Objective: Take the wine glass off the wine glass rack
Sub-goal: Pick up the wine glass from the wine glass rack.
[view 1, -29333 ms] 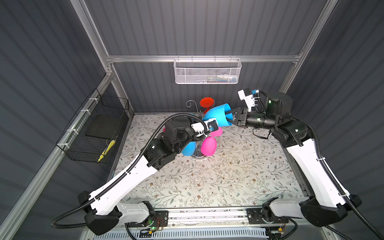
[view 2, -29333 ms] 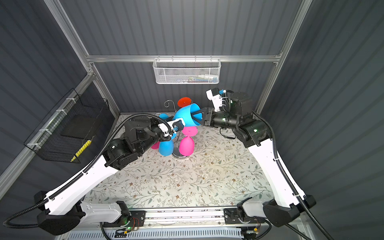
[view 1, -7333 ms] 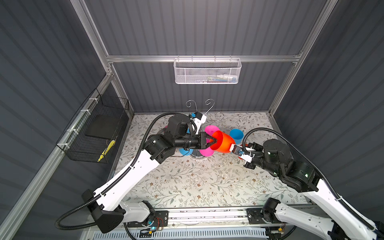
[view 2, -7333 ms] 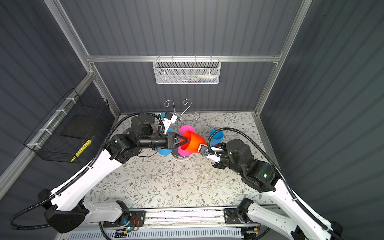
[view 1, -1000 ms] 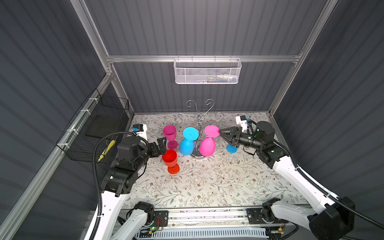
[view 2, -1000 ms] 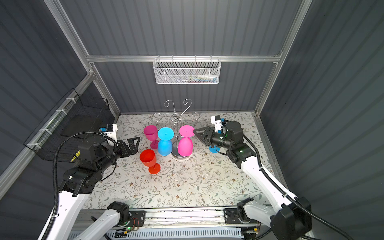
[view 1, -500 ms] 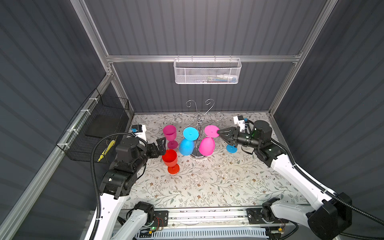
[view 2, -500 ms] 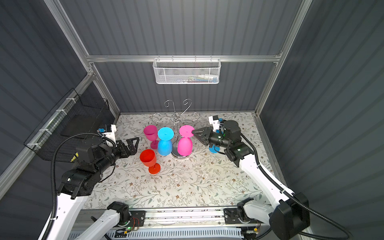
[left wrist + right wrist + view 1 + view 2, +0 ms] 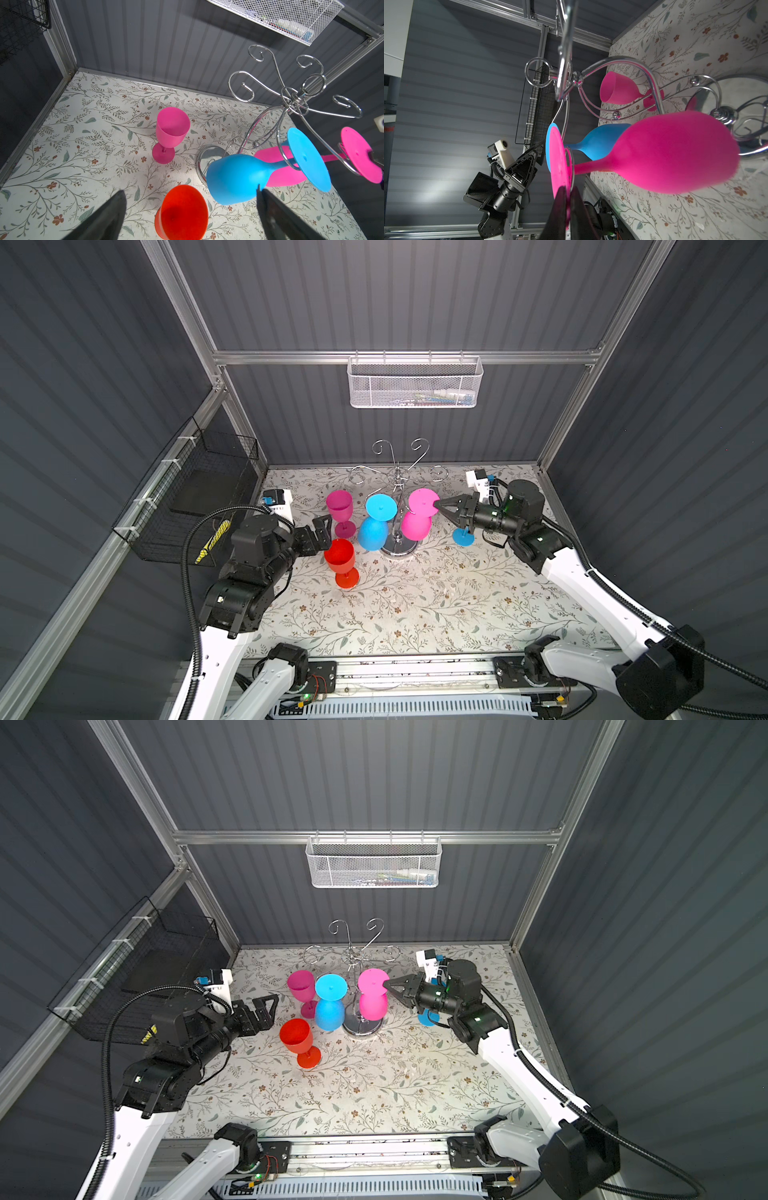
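The wine glass rack is a chrome wire stand at the back middle of the table. Two wine glasses hang upside down from its arms: a pink one and a blue one. My right gripper reaches in from the right, shut on the rim of the pink glass's foot disc. My left gripper hangs open and empty left of the rack, just above a red glass.
A magenta glass stands upright left of the rack, beside the red one. A blue glass's foot shows under my right gripper. A white mesh basket hangs on the back wall and a black wire basket on the left wall.
My right gripper has moved down to the pink glass's foot and shut on it. The left arm has moved left and down, and its gripper has opened.
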You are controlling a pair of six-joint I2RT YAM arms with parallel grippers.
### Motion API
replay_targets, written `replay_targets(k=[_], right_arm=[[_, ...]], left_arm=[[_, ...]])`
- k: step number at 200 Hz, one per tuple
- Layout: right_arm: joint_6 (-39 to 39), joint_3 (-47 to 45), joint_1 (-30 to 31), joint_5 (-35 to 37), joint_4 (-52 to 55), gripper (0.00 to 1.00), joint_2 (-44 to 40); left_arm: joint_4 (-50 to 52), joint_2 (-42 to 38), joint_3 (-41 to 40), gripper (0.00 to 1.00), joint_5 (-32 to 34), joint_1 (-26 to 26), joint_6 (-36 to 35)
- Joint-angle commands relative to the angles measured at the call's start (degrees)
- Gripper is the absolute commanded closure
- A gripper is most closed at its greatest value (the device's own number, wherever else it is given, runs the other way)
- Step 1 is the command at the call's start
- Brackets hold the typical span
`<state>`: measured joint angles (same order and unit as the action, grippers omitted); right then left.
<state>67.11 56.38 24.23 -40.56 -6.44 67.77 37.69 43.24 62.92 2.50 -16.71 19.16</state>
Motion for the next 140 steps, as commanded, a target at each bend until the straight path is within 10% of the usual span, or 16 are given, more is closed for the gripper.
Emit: replay_targets(k=[1,140], right_arm=[[-0.41,1.32,0.37,0.11,-0.6,0.97,-0.17],[-0.42,4.35,2.04,2.26,2.39,1.0,-3.26]], left_arm=[[0.75,-0.31,-0.33,0.01,-0.04,0.21,0.09],[1.25,-1.15,-0.64,0.01,0.41,0.19,0.26]])
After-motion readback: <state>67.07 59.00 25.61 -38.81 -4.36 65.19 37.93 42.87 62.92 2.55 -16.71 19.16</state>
